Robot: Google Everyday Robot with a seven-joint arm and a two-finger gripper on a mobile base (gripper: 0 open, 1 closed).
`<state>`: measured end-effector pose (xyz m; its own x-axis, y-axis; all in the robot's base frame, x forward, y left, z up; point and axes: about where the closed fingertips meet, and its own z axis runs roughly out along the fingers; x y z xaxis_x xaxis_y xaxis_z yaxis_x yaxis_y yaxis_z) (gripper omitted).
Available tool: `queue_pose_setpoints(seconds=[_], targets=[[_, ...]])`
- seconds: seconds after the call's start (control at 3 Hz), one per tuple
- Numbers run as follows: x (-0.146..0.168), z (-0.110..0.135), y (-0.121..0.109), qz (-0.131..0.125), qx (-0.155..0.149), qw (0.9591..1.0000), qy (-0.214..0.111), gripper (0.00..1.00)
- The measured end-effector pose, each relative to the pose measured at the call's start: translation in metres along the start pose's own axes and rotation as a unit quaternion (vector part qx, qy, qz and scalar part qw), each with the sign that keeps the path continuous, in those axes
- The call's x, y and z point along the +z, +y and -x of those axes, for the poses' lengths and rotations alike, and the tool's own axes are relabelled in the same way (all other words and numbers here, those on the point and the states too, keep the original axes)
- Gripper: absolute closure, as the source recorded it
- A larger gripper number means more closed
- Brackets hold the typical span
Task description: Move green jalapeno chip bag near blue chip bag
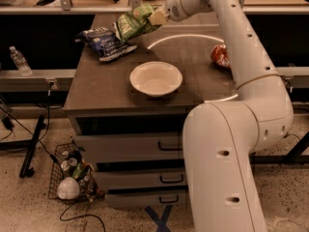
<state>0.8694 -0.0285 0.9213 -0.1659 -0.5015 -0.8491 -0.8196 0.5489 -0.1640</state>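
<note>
step: transport - gripper (156,17) over counter (106,93) rear, jaws clamped on green jalapeno chip bag (132,24), airborne | next: you lower it beside blue chip bag (107,42) - then let go

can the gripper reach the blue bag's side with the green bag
Probably yes: the gripper, shut on the green bag, hangs just beside the blue bag, nothing between; the bowl sits clear.

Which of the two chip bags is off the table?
The green jalapeno chip bag, held aloft by the gripper; the blue chip bag lies on the table.
</note>
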Motion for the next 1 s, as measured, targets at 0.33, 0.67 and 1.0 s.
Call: queue_pose_setpoints(seconds=[0.33, 0.67, 1.0], targets=[[0.012, 0.011, 0.035, 0.050, -0.030, 0.9983, 0.000, 0.84], [0.015, 0.014, 0.051, 0.070, -0.047, 0.9964, 0.004, 0.53], [0.016, 0.015, 0.054, 0.072, -0.052, 0.9960, 0.006, 0.30]])
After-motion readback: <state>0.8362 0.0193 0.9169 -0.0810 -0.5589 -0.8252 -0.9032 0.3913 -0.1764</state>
